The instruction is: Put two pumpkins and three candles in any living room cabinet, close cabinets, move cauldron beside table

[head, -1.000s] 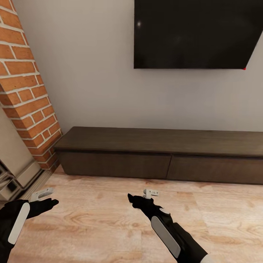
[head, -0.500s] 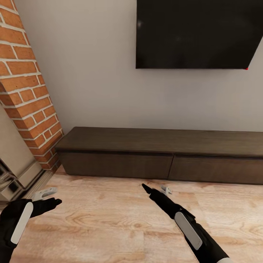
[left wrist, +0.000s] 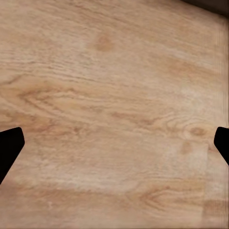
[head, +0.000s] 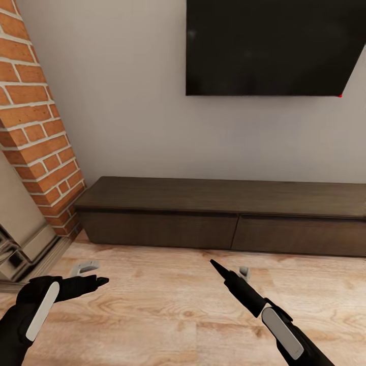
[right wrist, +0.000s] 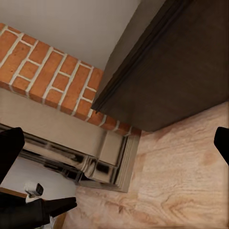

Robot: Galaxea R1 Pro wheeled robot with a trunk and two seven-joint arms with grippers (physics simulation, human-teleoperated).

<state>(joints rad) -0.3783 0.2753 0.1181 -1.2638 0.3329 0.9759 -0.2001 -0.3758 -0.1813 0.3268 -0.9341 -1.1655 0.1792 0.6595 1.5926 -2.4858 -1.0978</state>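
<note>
The cabinet is a long low dark-brown console against the wall, and both of its drawer fronts are shut. Its end and side also appear in the right wrist view as the cabinet. My left gripper hovers over the wood floor, well in front of the console's left end. It is open, with fingertips wide apart and only floor between them. My right gripper hangs a little in front of the seam between the two drawers. It is also open and holds nothing.
A black TV hangs on the wall above the console. A brick fireplace column with a metal surround stands at the left. Light wood floor stretches between me and the console.
My right arm has moved to the right over the floor. My left gripper has slid a little to the right over the floor. Both drawer fronts stay shut.
</note>
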